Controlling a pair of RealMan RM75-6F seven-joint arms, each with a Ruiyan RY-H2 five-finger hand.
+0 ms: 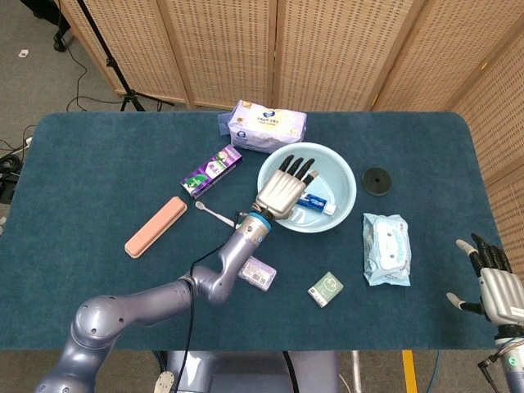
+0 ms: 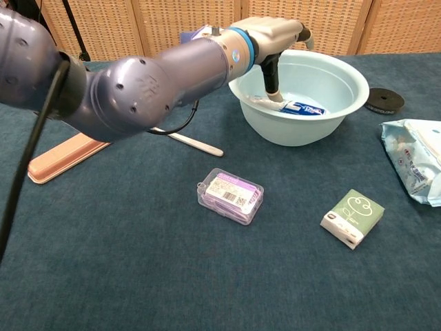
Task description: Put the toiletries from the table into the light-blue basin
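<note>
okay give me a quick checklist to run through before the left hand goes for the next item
1. Toothpaste tube lying inside the light-blue basin: ok.
2. Left hand free of the tube: cannot tell; its fingers are spread over the basin, one reaching down at the tube.
3. Left hand clear of the basin: not ok.
4. Items left on the table: not ok; clear plastic case, green box and toothbrush remain.
5. Right hand out of the way: ok, open at the table's edge.
</note>
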